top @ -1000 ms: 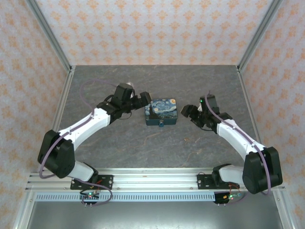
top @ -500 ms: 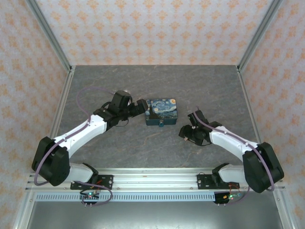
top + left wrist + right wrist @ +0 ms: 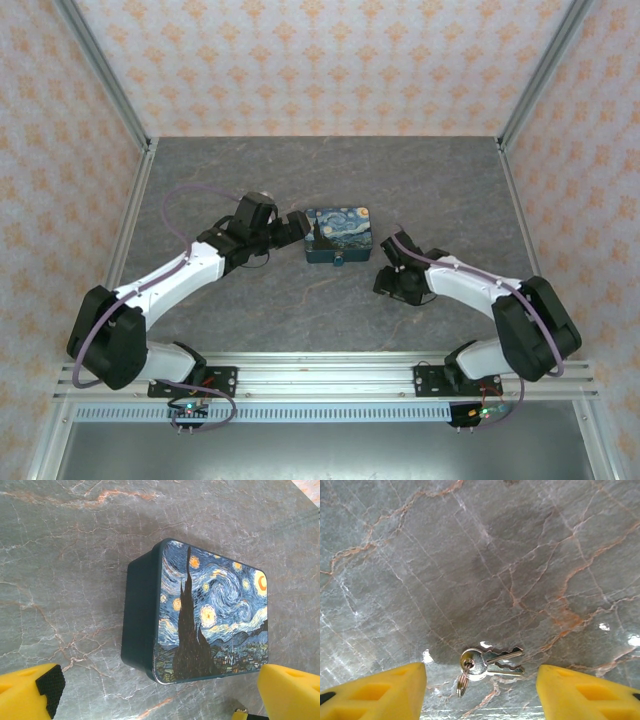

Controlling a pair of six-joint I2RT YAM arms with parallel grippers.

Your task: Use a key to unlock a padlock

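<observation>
The key [image 3: 497, 662] is framed, ungrasped, on the tabletop [image 3: 470, 555] by the right gripper [image 3: 481, 690], jaws parted; the left gripper [image 3: 160, 695] is spread wide; unlocking is not yet begun.

On the left wrist view, note that the bottom edge cuts off both fingers [image 3: 287, 692] of the left gripper [image 3: 157, 692], so you see their tips alone. The same edge crops a small metal part [image 3: 241, 713] just beside the blue box [image 3: 212, 615]; you cannot identify it. The box's walls away from the camera are hidden under its printed lid. On the right wrist view, the fingers [image 3: 375, 692] of the right gripper [image 3: 481, 690] are likewise cropped. Here the key [image 3: 505, 655] overlaps a second one on the ring [image 3: 470, 659], and a third piece [image 3: 462, 682] lies edge-on, too thin to identify.
</observation>
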